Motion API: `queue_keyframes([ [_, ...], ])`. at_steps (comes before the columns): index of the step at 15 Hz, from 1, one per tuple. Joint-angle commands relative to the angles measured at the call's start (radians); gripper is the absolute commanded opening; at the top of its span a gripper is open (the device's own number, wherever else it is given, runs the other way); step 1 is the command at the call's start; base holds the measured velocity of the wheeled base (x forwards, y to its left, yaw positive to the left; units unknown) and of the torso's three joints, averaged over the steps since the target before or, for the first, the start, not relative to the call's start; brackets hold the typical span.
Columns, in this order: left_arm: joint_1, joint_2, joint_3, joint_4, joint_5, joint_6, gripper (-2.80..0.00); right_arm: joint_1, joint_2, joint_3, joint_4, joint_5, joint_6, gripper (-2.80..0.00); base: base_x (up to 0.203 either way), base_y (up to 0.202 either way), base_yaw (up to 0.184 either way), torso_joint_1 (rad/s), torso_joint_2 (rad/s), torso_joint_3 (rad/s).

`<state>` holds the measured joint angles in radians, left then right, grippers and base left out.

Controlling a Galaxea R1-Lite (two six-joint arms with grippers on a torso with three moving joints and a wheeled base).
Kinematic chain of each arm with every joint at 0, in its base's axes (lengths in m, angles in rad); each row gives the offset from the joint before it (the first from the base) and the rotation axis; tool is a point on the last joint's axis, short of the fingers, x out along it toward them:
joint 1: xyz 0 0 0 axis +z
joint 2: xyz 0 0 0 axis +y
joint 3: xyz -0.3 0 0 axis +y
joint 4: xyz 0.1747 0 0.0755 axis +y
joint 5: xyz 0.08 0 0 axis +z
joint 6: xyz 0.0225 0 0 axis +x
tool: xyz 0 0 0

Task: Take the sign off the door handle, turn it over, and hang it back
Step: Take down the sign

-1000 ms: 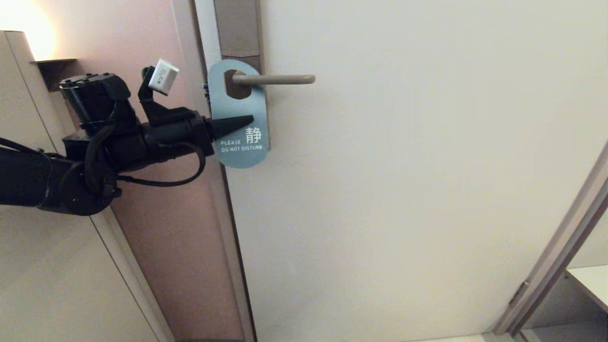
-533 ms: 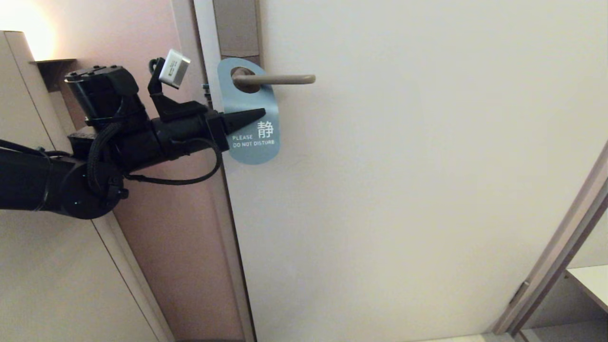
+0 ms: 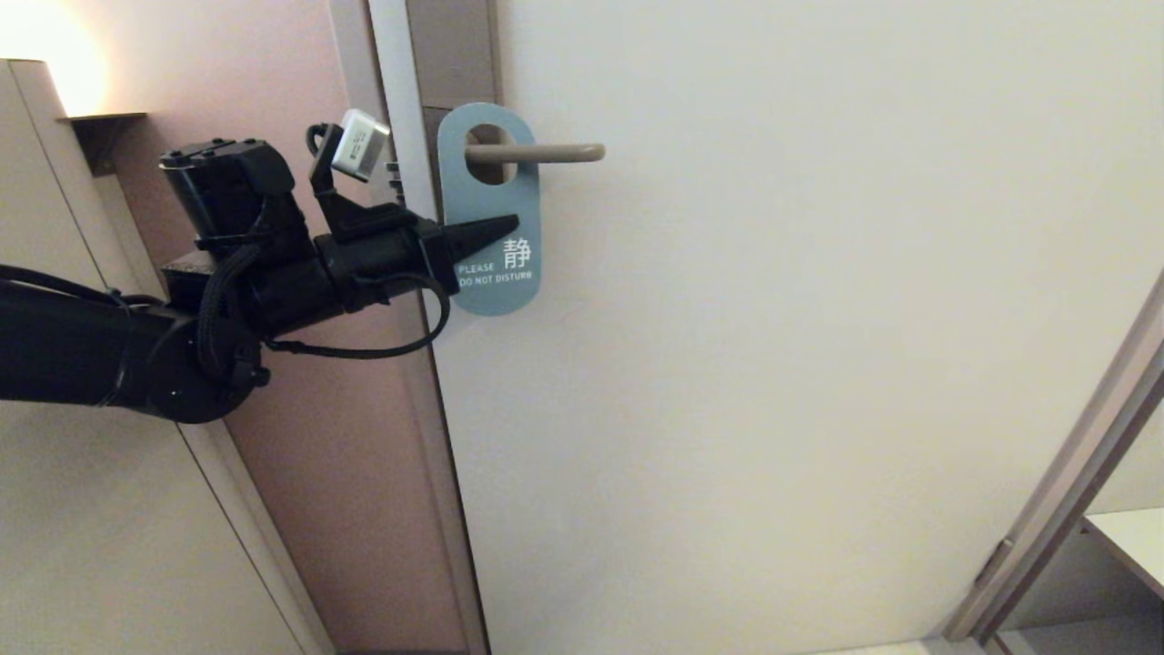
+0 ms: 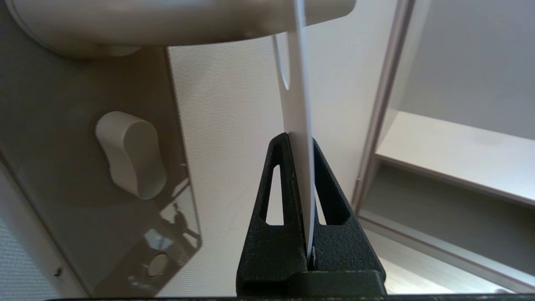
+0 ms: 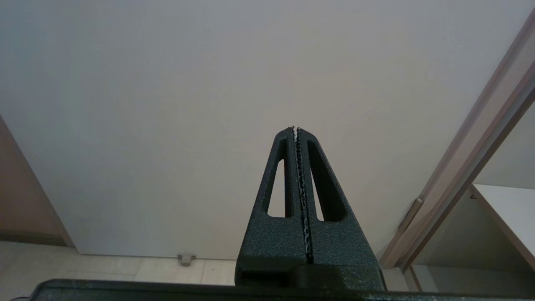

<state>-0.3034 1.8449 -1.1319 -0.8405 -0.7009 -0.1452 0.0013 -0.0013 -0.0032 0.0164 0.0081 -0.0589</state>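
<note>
The sign (image 3: 491, 214) shows its teal-blue "PLEASE DO NOT DISTURB" side and hangs upright with its oval hole around the door handle (image 3: 546, 153), a beige-grey lever. My left gripper (image 3: 505, 226) reaches in from the left and is shut on the sign's lower left edge. In the left wrist view the sign (image 4: 297, 104) is seen edge-on, clamped in my left gripper (image 4: 299, 140), with the handle (image 4: 175, 19) above. My right gripper (image 5: 295, 129) is shut and empty, facing the bare door, out of the head view.
The tall grey-brown lock plate (image 3: 452, 55) runs along the door edge, with a thumb-turn knob (image 4: 127, 152) below the handle. A pinkish wall panel (image 3: 300, 82) lies behind my left arm. A door frame (image 3: 1064, 482) and a shelf (image 3: 1128, 537) stand at the lower right.
My left gripper has carried the sign to the right along the handle, away from the lock plate. The sign swung out tilted and now hangs upright again.
</note>
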Motion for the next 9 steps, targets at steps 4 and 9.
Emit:
queue_keyframes([
  [4, -0.026, -0.001, -0.002, 0.0, 0.051, 0.015, -2.8, 0.0, 0.001, 0.0, 0.0, 0.001, -0.001, -2.8, 0.0, 0.0, 0.0, 0.0, 0.0, 0.0],
  [9, -0.086, -0.004, -0.007, 0.004, 0.156, 0.029, -2.8, 0.0, 0.001, 0.0, 0.0, 0.001, -0.001, -2.8, 0.0, 0.0, 0.0, 0.0, 0.0, 0.0],
])
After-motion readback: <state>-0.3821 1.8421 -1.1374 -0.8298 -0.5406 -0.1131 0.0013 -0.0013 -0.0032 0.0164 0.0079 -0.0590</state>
